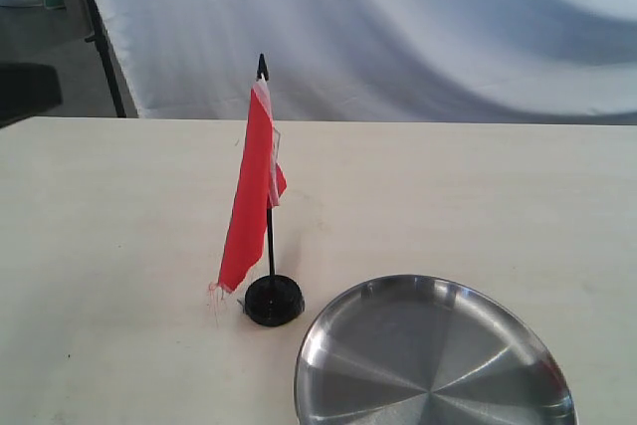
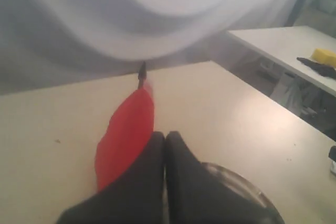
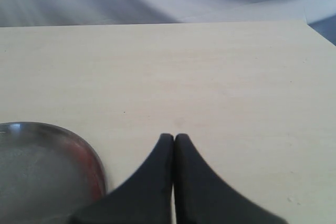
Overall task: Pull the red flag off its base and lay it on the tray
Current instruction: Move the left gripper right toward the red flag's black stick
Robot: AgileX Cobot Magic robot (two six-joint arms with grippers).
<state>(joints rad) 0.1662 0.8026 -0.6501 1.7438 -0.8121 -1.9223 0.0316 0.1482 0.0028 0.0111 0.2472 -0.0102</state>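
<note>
The red flag (image 1: 251,196) stands upright on its thin black stick, plugged into the round black base (image 1: 274,301) near the table's front. To the right of the base lies the shiny steel tray (image 1: 343,320), partly cut off by the frame. Only my left gripper's dark tip shows in the exterior view, at the far left edge. In the left wrist view my left gripper (image 2: 165,136) is shut and empty, with the red flag (image 2: 126,137) just beyond it and the tray's rim (image 2: 247,187) beside it. My right gripper (image 3: 174,137) is shut and empty over bare table, the tray (image 3: 47,177) off to one side.
A pale wooden table (image 1: 478,196) carries everything, backed by a white cloth (image 1: 398,27). A black stand leg (image 1: 100,37) rises behind the table's far left corner. The left wrist view shows a second table with a yellow object (image 2: 324,56).
</note>
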